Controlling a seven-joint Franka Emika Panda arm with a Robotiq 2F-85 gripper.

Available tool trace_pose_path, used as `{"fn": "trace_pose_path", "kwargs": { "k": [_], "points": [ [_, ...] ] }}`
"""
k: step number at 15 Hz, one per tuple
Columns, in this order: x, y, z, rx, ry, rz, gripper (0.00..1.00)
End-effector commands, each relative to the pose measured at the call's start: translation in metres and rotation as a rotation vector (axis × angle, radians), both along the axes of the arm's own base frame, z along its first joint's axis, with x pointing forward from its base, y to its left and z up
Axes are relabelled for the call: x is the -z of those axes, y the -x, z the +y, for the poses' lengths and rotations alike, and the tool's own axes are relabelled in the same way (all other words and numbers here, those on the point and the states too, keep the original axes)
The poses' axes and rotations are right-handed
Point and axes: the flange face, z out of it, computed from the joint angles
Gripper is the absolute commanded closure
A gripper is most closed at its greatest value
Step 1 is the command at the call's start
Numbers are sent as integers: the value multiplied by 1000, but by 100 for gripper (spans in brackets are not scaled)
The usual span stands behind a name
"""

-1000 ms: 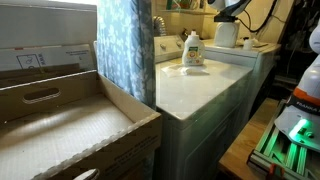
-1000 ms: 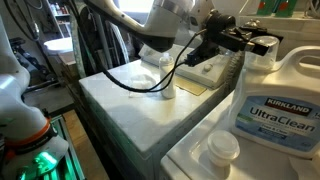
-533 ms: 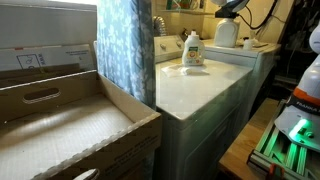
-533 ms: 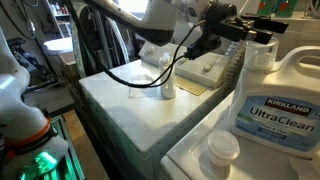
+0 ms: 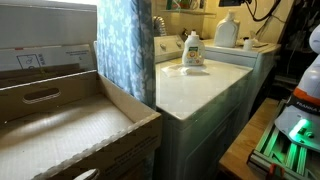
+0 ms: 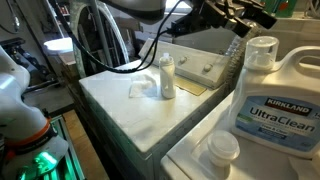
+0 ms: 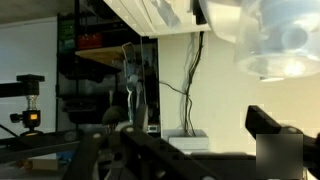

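Note:
In an exterior view my black gripper (image 6: 250,14) hangs high at the top edge, well above the white washer top (image 6: 120,105). Its jaws stand open with nothing between them. A small white bottle with a label (image 6: 167,77) stands upright below it on that top, beside a flat white cloth (image 6: 143,89). In the wrist view the gripper (image 7: 195,142) shows two dark fingers (image 7: 280,135) spread wide, facing a pale wall and cables. In an exterior view the same small bottle (image 5: 193,50) stands on the washer (image 5: 200,90), and the gripper just shows at the top edge.
A big Kirkland detergent jug (image 6: 276,100) and a small white tub stand close by. A white jug (image 5: 226,31) stands at the back. A blue curtain (image 5: 125,50) and an open cardboard box (image 5: 60,120) are beside the washer. The control panel (image 6: 200,66) runs behind the bottle.
The arm has risen steadily from near the bottle and jug, almost out of one exterior view and to the top edge of the other. The jaws stayed open.

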Motion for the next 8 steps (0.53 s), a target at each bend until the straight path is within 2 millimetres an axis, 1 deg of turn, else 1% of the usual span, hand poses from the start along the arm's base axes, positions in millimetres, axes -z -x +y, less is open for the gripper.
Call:
{"fn": "trace_pose_path", "kwargs": {
  "k": [1, 3, 5, 8],
  "points": [
    [-29, 40, 9, -47, -188, 6, 0],
    [-40, 55, 9, -96, -268, 57, 0],
    [-36, 67, 4, -142, -334, 126, 0],
    [-19, 81, -6, -213, -431, 230, 0]
  ]
}}
